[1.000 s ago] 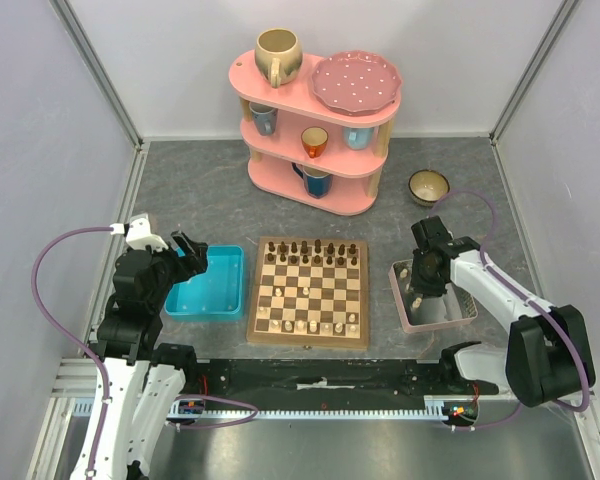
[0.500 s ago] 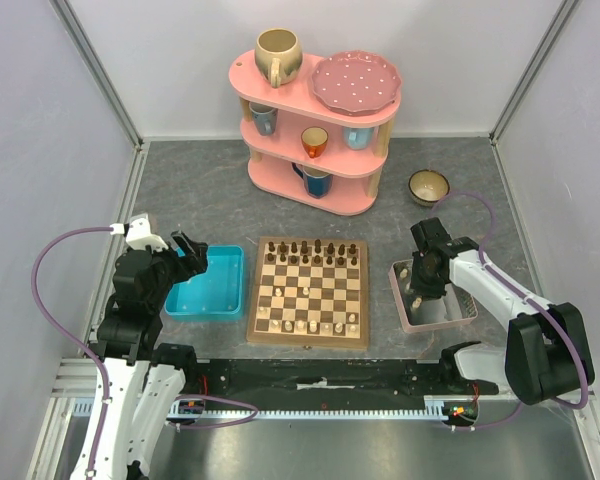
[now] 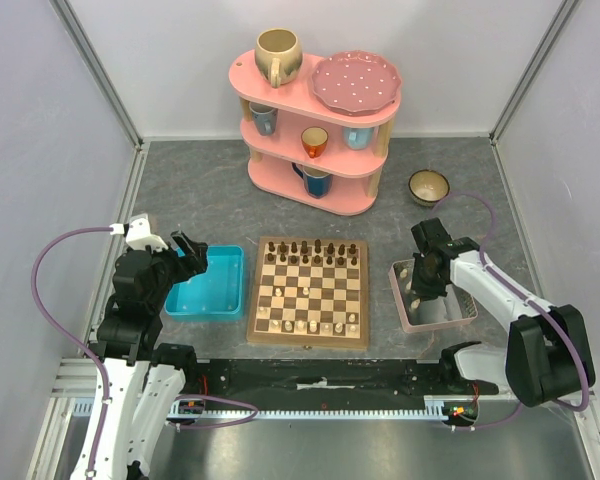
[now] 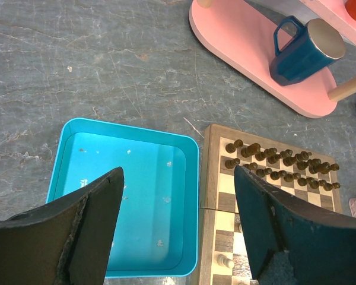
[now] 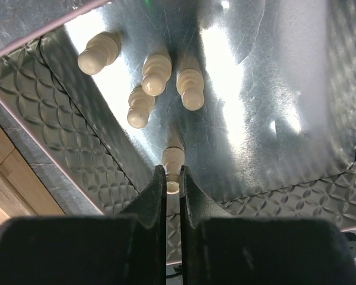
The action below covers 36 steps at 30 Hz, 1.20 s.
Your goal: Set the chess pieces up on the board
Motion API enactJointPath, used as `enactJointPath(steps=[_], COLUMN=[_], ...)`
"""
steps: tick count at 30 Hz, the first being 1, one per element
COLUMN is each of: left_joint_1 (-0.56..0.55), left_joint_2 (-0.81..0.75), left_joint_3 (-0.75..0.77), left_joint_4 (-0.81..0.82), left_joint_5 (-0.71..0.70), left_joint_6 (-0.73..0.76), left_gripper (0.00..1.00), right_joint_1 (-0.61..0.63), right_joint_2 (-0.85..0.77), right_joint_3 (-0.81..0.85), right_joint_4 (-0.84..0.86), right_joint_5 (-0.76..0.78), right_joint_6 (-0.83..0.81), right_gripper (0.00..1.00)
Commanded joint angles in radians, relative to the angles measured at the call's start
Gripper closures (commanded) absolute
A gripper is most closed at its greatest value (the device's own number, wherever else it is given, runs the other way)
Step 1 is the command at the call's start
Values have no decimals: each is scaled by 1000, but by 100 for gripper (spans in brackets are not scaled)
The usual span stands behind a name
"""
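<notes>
The board (image 3: 310,296) lies at the table's centre, with dark chessmen (image 3: 310,252) along its far rows and several cream chess pieces (image 3: 305,325) along its near rows. My right gripper (image 3: 417,290) reaches down into the clear pink-rimmed tray (image 3: 460,310). In the right wrist view the right gripper (image 5: 172,173) is shut on one standing cream piece (image 5: 173,155). Several other cream pieces (image 5: 156,74) stand loose further in on the tray floor (image 5: 273,71). My left gripper (image 4: 178,172) hangs open and holds nothing above the turquoise tray (image 4: 124,196). The board edge (image 4: 212,178) lies to its right.
A pink three-tier shelf (image 3: 315,130) with cups and a plate stands behind the board, and a blue mug (image 4: 305,52) sits on its lowest tier. A small bowl (image 3: 429,186) rests at the far right. Enclosure walls close off both sides.
The right gripper's jaws have closed on a cream piece in the pink-rimmed tray. The left arm has not moved.
</notes>
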Motion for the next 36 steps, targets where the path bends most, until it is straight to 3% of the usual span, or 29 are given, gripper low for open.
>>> enactJointPath(steps=[1, 11, 17, 27, 36], left_joint_1=[5, 5, 5, 5, 5], left_joint_2=[-10, -7, -7, -5, -2], left_joint_3=[-4, -4, -4, -4, -5], left_joint_4=[43, 44, 44, 44, 44], left_joint_5=[10, 13, 13, 16, 16], left_joint_6=[-1, -1, -1, 2, 2], left_gripper=[19, 19, 19, 19, 19], right_joint_1=[-5, -7, 28, 454, 686], right_joint_2=[-37, -106, -103, 70, 251], right_joint_3=[25, 219, 317, 482, 523], right_joint_4=[-35, -176, -221, -221, -166], right_joint_5=[18, 133, 83, 81, 69], right_joint_6=[2, -10, -1, 151, 209], right_gripper=[95, 98, 99, 99, 99])
